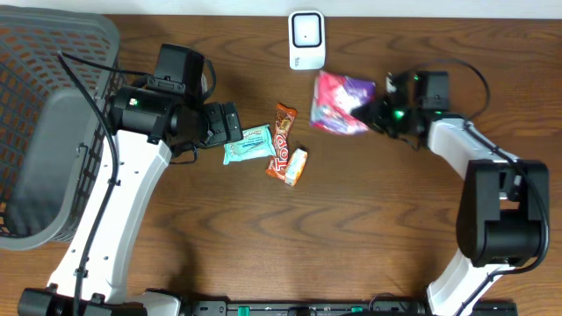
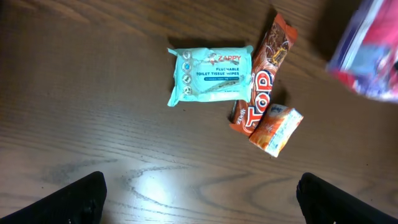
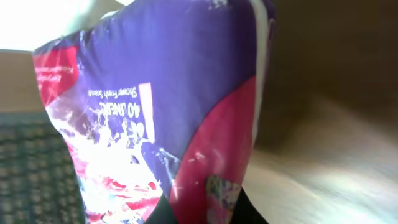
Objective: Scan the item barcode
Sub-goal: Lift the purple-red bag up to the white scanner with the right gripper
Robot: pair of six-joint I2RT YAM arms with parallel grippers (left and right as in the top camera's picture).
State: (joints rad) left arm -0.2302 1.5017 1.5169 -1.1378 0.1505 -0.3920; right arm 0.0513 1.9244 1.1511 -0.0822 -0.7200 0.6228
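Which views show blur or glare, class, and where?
Left wrist: the pink packet at top right is blurred, and light glares off the table. Right wrist: the packet fills the frame, a blown-out white patch top left, background soft. Overhead: the right gripper and its packet are blurred, the rest sharp, evenly lit.

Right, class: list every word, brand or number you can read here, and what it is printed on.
"ZAPPY": teal wipes pack.
"FLUSHABLE TOILET TISSUE WIPES": same pack.
"TOP": orange-brown bar.
"40 LINERS": purple and pink pack, upside down.
"Shower Fresh Scent": same pack.
Too blurred to read: print on the small orange packet.
Nothing readable on the white scanner.
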